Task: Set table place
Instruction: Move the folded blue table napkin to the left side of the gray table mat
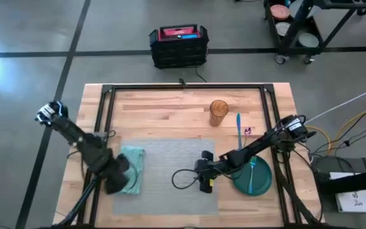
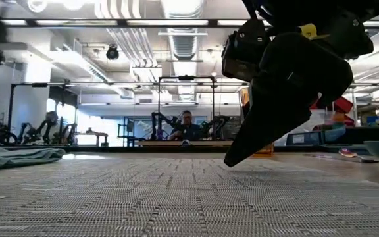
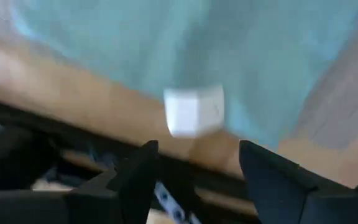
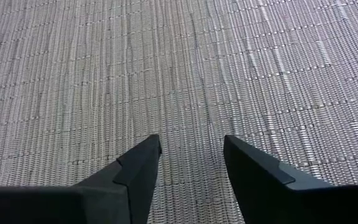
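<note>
The grey woven placemat [image 1: 170, 173] lies flat on the wooden table [image 1: 170, 108], near its front edge. A teal napkin [image 1: 134, 166] with a white tag [image 3: 194, 111] lies at the mat's left edge. My left gripper [image 3: 197, 149] hangs open over the napkin's near-left part and touches nothing. My right gripper [image 4: 191, 142] is open just above the mat's right part [image 2: 176, 191], with only mat between its fingers. A dark green plate [image 1: 254, 178] with a light blue utensil [image 1: 251, 173] on it sits on the wood right of the mat.
An amber cup [image 1: 218, 112] and a blue utensil [image 1: 239, 127] stand on the table's far right part. A black cable loop [image 1: 182, 179] hangs over the mat by my right gripper. A black crate [image 1: 178, 44] sits on the floor beyond the far edge. A person [image 2: 187, 125] sits far back in the room.
</note>
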`<control>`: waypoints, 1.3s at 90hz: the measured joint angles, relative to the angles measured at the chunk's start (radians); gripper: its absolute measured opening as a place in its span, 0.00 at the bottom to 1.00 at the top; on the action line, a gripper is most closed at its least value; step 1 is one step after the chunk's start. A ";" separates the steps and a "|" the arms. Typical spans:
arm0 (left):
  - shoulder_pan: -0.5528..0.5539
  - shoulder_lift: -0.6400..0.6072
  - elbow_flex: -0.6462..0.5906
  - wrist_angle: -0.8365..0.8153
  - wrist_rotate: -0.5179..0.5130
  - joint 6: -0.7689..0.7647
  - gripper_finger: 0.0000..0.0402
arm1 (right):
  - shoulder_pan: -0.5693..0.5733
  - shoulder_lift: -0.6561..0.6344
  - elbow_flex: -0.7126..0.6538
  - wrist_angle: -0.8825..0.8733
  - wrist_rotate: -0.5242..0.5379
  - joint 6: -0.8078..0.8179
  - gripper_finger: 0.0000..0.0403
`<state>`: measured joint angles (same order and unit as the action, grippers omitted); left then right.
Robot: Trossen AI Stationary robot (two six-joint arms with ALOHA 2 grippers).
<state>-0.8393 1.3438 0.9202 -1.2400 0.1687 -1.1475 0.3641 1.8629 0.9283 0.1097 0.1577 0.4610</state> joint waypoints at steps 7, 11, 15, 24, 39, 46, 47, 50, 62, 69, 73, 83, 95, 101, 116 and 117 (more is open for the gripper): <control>-0.080 0.036 0.000 0.033 0.000 -0.045 0.48 | 0.000 0.000 0.000 0.000 0.000 0.000 0.43; -0.107 0.056 0.000 0.057 -0.002 -0.055 0.46 | 0.000 0.000 0.000 0.000 0.000 0.000 0.43; -0.124 0.080 0.000 0.082 -0.009 -0.062 0.45 | 0.000 0.000 0.000 0.001 0.000 0.000 0.44; -0.139 0.136 0.000 0.124 -0.050 -0.059 0.42 | 0.000 0.000 0.000 0.006 0.000 0.000 0.44; -0.139 0.223 -0.001 0.175 -0.055 -0.011 0.37 | 0.000 0.000 0.000 0.008 0.000 0.000 0.42; -0.139 0.247 -0.001 0.224 -0.053 -0.004 0.35 | 0.000 0.000 0.000 0.008 0.000 0.000 0.42; -0.139 0.249 -0.001 0.233 -0.050 -0.004 0.34 | 0.000 0.000 0.000 0.008 0.000 0.000 0.42; -0.139 0.252 0.000 0.261 -0.041 -0.003 0.34 | 0.000 0.000 0.000 0.008 0.000 0.000 0.41; -0.139 0.253 0.013 0.364 -0.021 -0.005 0.30 | 0.000 0.000 0.000 0.008 0.000 0.000 0.42; -0.140 0.248 0.019 0.374 -0.018 -0.003 0.29 | 0.000 0.000 0.000 0.008 0.000 0.000 0.43; -0.140 0.245 0.019 0.363 -0.010 -0.006 0.28 | 0.000 0.000 0.000 0.008 0.000 0.000 0.43; -0.138 0.232 0.041 0.353 0.014 -0.001 0.28 | 0.000 0.000 0.000 0.008 0.000 0.000 0.44; -0.138 0.210 0.093 0.230 0.038 0.016 0.28 | 0.000 0.000 0.000 0.009 0.000 0.000 0.43; -0.136 0.185 0.128 0.180 0.019 0.012 0.28 | 0.000 0.000 0.000 0.009 0.000 0.000 0.43; -0.128 0.136 0.147 0.220 -0.309 -0.039 0.28 | 0.000 0.000 0.000 0.011 0.000 0.000 0.42; -0.128 0.135 0.143 0.226 -0.324 -0.040 0.28 | 0.000 0.000 0.000 0.012 0.000 0.000 0.42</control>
<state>-0.9675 1.4787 1.0636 -1.0141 -0.1554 -1.1878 0.3643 1.8629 0.9282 0.1213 0.1581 0.4614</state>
